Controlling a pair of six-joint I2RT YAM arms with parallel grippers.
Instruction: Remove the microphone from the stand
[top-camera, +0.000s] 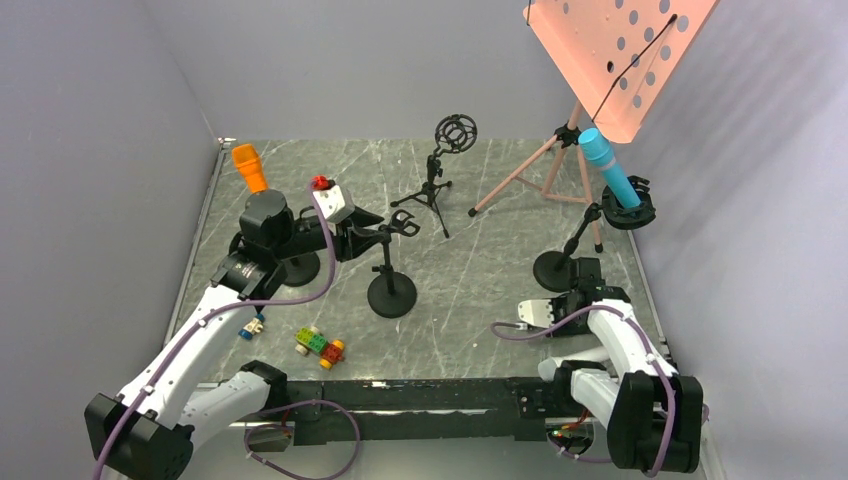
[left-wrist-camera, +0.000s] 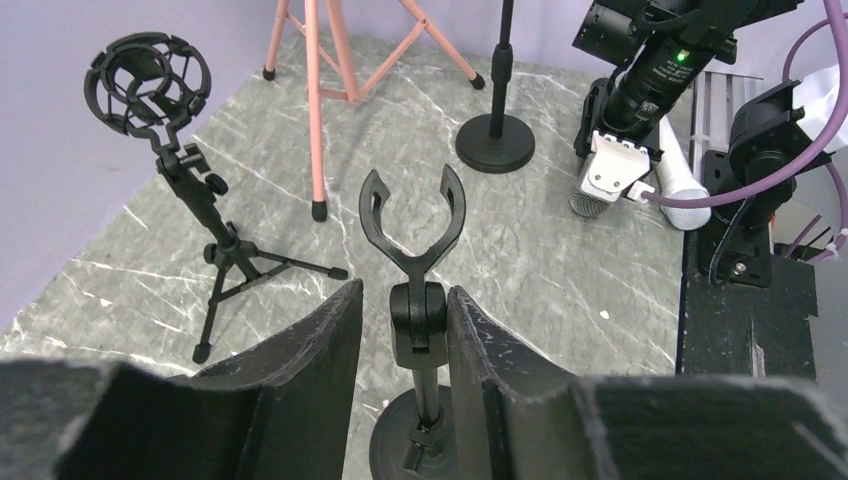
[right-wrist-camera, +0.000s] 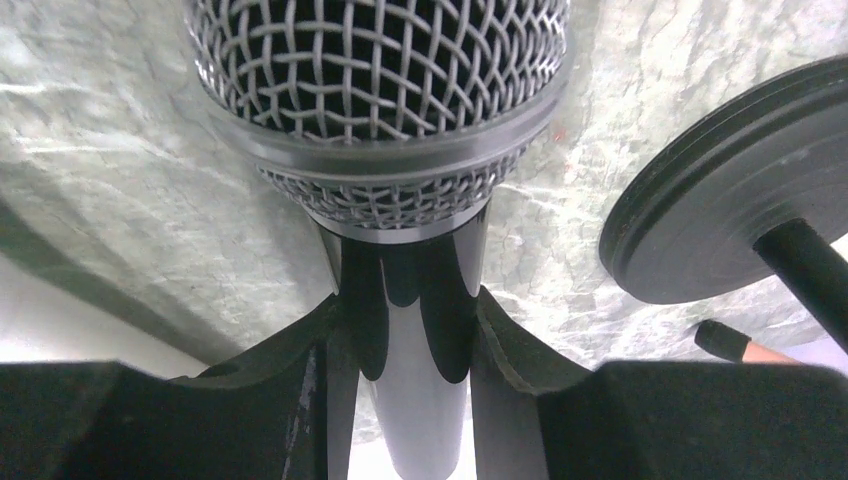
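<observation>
Right gripper (right-wrist-camera: 405, 300) clamps the microphone (right-wrist-camera: 375, 80) low over the table (right-wrist-camera: 120, 200); left gripper (left-wrist-camera: 403, 290) spread astride the stand (left-wrist-camera: 415, 330).

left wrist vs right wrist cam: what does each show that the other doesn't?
Left wrist only: the empty black clip stand standing between the left fingers, and the black shock-mount tripod stand. Right wrist only: the right fingers clamped on the handle of the silver mesh-headed microphone, seen close up. Both: that microphone, the round black stand base and the grey marble tabletop.
</observation>
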